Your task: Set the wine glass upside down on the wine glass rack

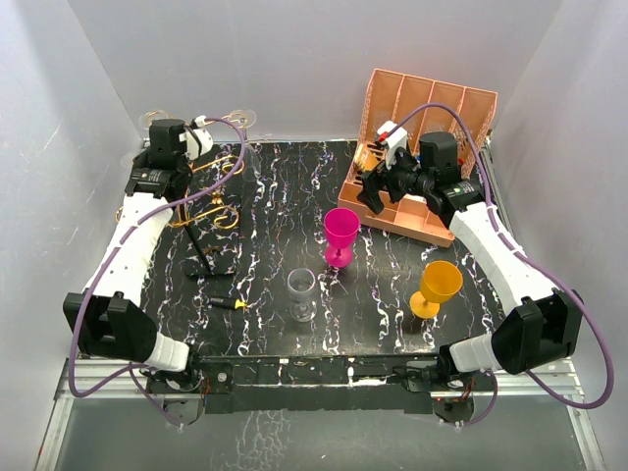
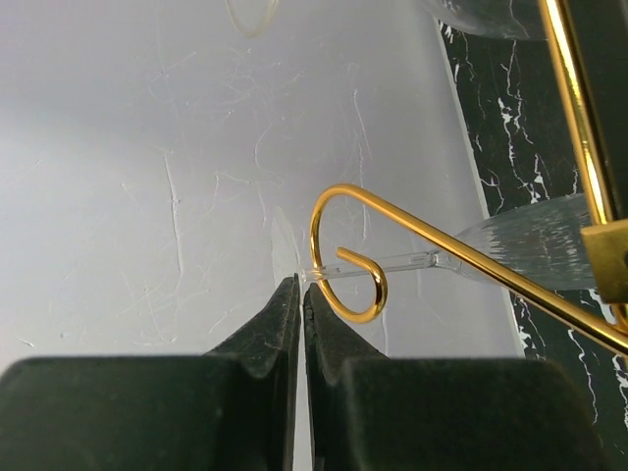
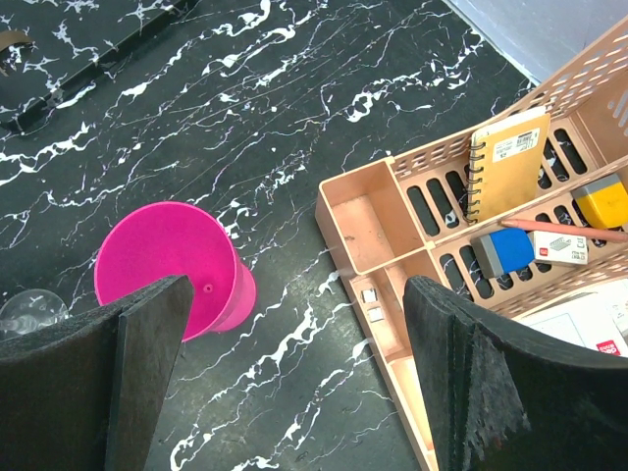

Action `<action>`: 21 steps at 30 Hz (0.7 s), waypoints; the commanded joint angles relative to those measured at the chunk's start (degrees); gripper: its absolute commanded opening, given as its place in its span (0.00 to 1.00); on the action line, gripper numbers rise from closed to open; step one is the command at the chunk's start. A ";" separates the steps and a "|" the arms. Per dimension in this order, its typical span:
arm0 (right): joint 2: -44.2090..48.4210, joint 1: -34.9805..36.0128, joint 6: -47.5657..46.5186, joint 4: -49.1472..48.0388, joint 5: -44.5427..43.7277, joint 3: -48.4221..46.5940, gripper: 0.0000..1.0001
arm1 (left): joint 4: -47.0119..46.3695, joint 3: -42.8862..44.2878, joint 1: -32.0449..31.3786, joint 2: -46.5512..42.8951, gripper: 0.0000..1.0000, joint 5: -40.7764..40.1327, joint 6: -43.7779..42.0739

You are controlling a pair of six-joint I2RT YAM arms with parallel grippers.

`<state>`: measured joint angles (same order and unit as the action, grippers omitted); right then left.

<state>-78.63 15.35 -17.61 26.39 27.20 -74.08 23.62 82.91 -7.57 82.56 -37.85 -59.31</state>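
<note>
From above, the left gripper (image 1: 201, 135) reaches to the upper left corner of the frame, up against the top of the gold wine glass rack (image 1: 224, 214), whose black base sits on the black marbled surface (image 1: 275, 177). A clear glass (image 1: 302, 292) stands upright at centre, a magenta glass (image 1: 340, 234) just beyond it and an orange glass (image 1: 437, 287) to the right. The right gripper (image 1: 378, 191) hangs at the front edge of the salmon-pink organiser (image 1: 422, 147) in the upper right. In the left wrist view, the gripper's jaws are pressed to a sliver at the thin foot of the wine glass (image 2: 392, 263). Its clear stem lies across a curled gold hook at centre frame, and the bowl trails off to the right. In the right wrist view, the jaws are spread wide with nothing between them, above the magenta glass at lower left and the organiser's compartments at right.
</note>
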 commanded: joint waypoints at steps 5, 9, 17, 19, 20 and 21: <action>0.32 -0.31 0.16 -3.51 0.53 0.10 0.98 | 3.15 0.41 0.30 -3.90 0.00 2.44 2.36; 0.32 -0.33 0.16 -3.66 0.51 0.24 0.98 | 3.86 0.36 0.28 -5.81 0.00 3.52 2.45; 0.41 -0.51 0.19 -3.63 0.83 0.26 0.98 | 4.07 0.32 0.19 -5.77 0.00 4.62 3.10; 0.41 -0.57 0.19 -3.65 0.93 0.26 0.98 | 3.96 0.28 0.11 -5.62 0.00 4.70 3.15; 0.41 -0.59 0.17 -3.64 0.94 0.28 0.98 | 3.98 0.30 -0.02 -5.45 0.00 4.71 3.15; 0.41 -0.59 0.14 -3.63 0.98 0.34 0.98 | 3.97 0.32 -0.11 -5.34 0.00 4.71 3.21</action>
<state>-78.87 15.20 -17.63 26.37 27.24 -74.02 27.51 82.87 -7.57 79.02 -33.50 -56.95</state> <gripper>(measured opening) 0.984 0.014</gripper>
